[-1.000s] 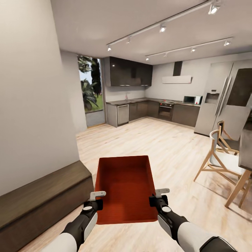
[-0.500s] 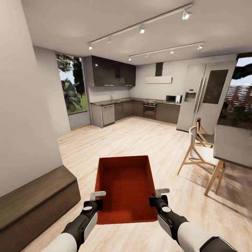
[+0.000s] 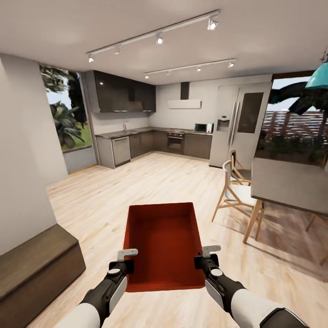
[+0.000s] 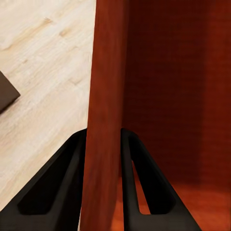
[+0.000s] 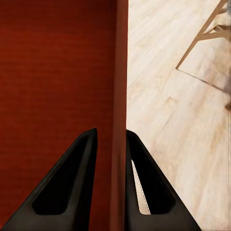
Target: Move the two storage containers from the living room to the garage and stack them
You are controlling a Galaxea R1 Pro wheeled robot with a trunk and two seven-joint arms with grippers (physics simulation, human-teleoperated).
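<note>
Because the red bin is wide, the left tool pinches one side wall and the right tool pinches the other, keeping it level at the bottom middle, above the wood floor, with the kitchen ahead.

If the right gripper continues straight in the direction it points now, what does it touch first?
The right gripper is already shut on the side wall of the storage container. Going straight on, its fingers would probably just slide along that wall; beyond it, wood floor and a chair leg show.
</note>
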